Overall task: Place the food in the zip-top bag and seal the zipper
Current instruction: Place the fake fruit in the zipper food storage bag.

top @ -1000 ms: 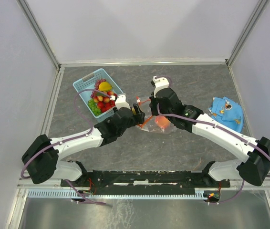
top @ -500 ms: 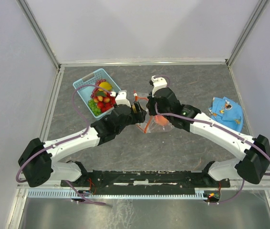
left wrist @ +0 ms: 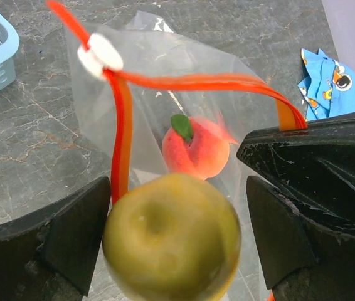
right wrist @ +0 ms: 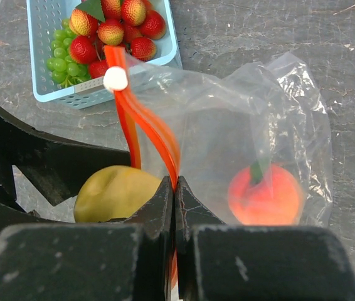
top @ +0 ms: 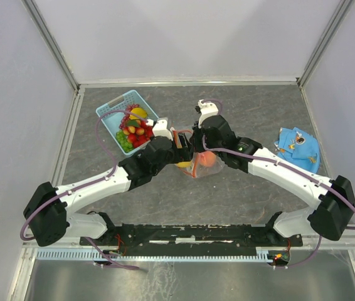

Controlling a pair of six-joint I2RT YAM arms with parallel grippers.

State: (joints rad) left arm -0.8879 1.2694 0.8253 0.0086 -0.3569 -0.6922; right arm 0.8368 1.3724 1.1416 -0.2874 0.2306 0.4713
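The clear zip-top bag [right wrist: 246,113] hangs open at mid-table, also in the left wrist view [left wrist: 152,75]. My right gripper [right wrist: 174,188] is shut on its red-orange zipper [right wrist: 146,119] and holds the mouth up. An orange peach [right wrist: 265,194] lies inside the bag. My left gripper [left wrist: 177,188] is over the mouth with its jaws apart. A yellow-green fruit [left wrist: 171,238] sits blurred between them, with a gap at the right finger. From above the fruit [top: 184,164] shows just below the left gripper [top: 182,143]. Strawberries [right wrist: 127,28] and grapes [right wrist: 64,63] remain in the basket.
The light blue basket [top: 111,113] stands at the back left, close to the left arm. A blue cloth-like object [top: 298,147] lies at the right. A white slider [right wrist: 115,79] sits on the zipper's far end. Metal frame posts border the table.
The left gripper has risen slightly over the bag's mouth. The yellow-green fruit now shows below it. The right gripper still holds the bag's mouth up.
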